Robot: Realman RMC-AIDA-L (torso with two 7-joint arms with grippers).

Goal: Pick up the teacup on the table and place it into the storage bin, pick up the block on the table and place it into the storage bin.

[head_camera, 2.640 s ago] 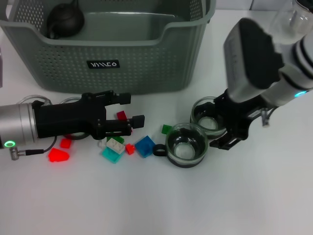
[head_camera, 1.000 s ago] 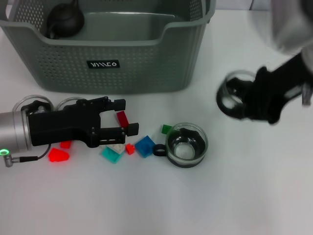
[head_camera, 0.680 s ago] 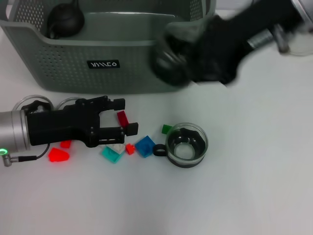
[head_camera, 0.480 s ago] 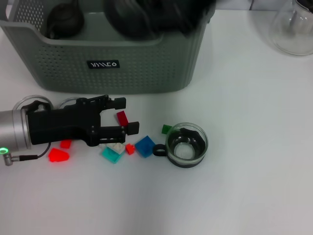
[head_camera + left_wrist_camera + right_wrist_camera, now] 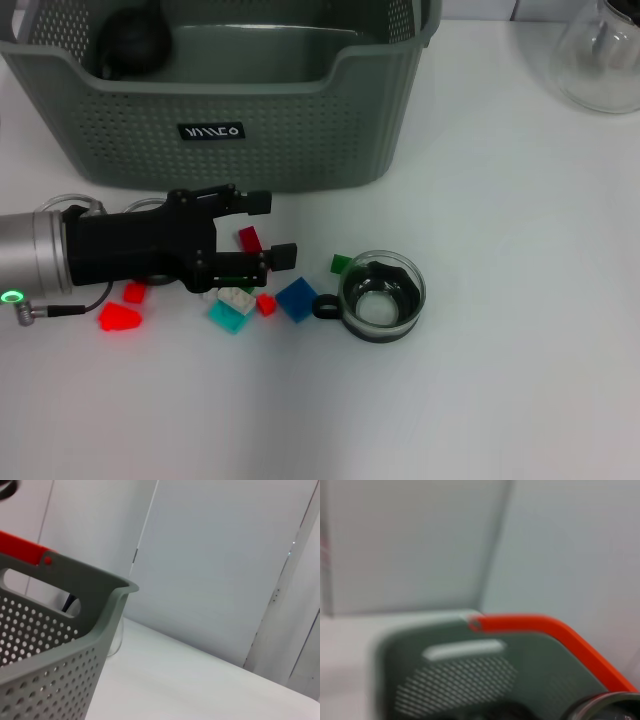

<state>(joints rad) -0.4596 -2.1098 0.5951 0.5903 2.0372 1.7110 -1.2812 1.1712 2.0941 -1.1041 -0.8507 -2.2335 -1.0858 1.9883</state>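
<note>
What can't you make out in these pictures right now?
- Right end effector: outside the head view; its wrist view is blurred and shows the storage bin, the wall and only part of a round object it holds.
- Blocks under the left end effector: hidden in the head view by its black body.
- Dark round object in the bin: partly behind the bin's rim, unidentifiable.
- Glass vessel: cut off by the head view's edge.

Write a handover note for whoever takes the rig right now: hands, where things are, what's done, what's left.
Left hand: open, low over the table, small red block on the table below its fingers, not gripped.
Right hand: out of the head view.
Grey-green perforated storage bin: holds a round black teapot; no block seen inside.
Clear glass teacup: on the table, beside loose blocks.
To do: bin the teacup and the block.
</note>
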